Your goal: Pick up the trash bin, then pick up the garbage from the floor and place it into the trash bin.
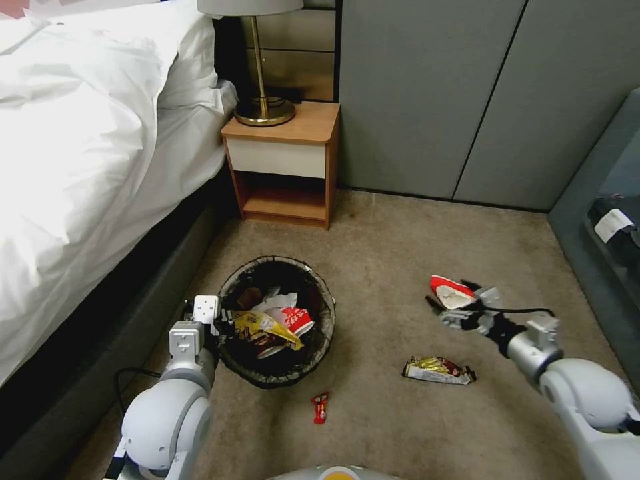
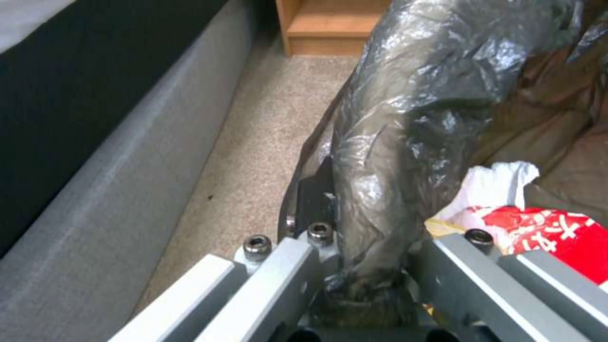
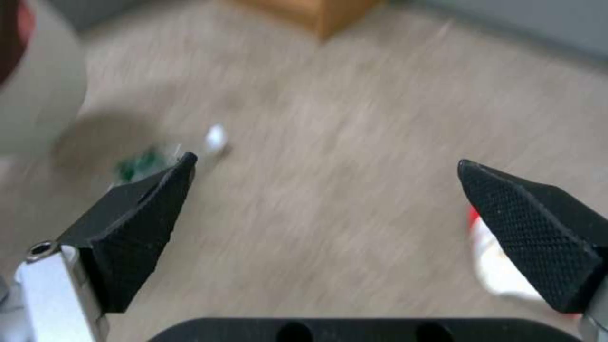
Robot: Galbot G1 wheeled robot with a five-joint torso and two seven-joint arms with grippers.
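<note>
The trash bin (image 1: 230,360), lined with a dark bag, stands on the carpet beside the bed. My left gripper (image 1: 220,321) is shut on its left rim; in the left wrist view the bag-covered rim (image 2: 380,156) is pinched between the fingers (image 2: 279,270). Inside lie a red-and-white cup (image 1: 297,320), a yellow wrapper (image 1: 263,325) and white tissue. My right gripper (image 1: 448,312) hovers open low over the floor, right beside a crumpled red-and-white cup (image 1: 452,292). In the right wrist view that cup (image 3: 494,270) peeks out behind one fingertip (image 3: 507,199), inside the gap's right edge. A gold wrapper (image 1: 438,370) and a small red wrapper (image 1: 321,407) lie on the carpet.
The bed (image 1: 80,167) runs along the left. A wooden nightstand (image 1: 283,160) with a lamp (image 1: 263,100) stands behind the bin. Grey cabinet doors (image 1: 440,93) close the back, and a grey seat (image 1: 600,227) borders the right. Bare carpet (image 1: 380,267) lies between the bin and the cup.
</note>
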